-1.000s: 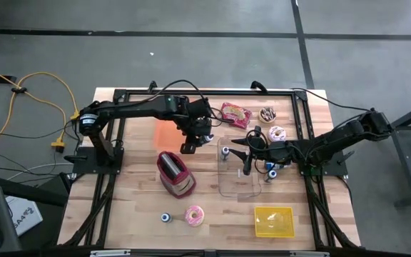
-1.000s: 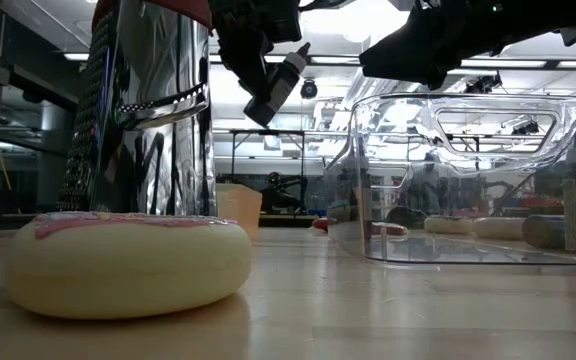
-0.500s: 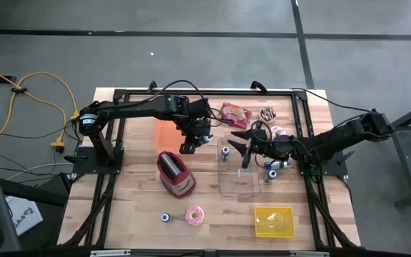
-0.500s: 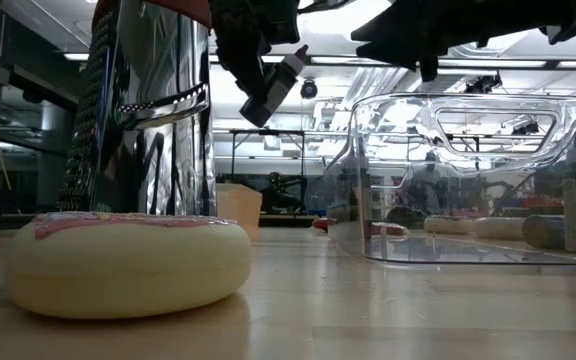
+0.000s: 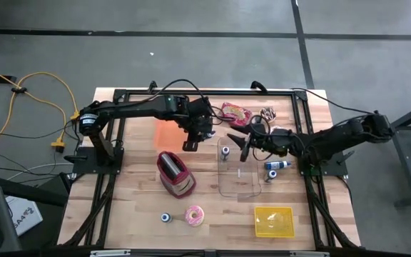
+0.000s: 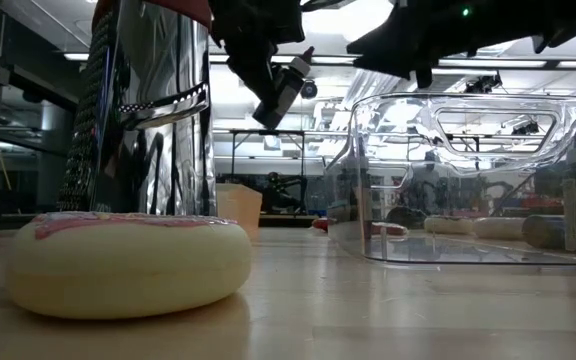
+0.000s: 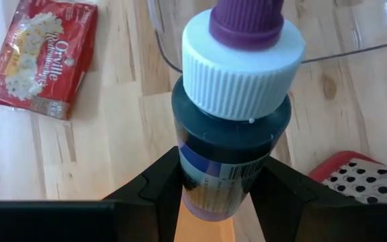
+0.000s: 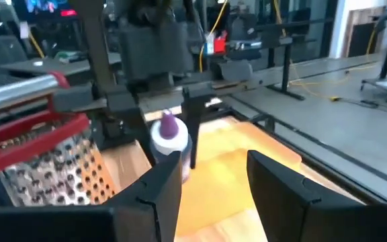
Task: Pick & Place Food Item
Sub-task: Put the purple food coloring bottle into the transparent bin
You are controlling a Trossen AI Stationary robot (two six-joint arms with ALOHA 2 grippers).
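The right gripper [image 5: 242, 140] has drawn back toward the clear container's [image 5: 238, 173] far edge, fingers apart, empty. Beside that container, the left gripper [image 5: 191, 143] stays clamped on the bottle [image 7: 232, 114].

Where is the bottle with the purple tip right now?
The white-capped, purple-tipped bottle is held in the left gripper, above the table between the orange sheet and clear plastic container.
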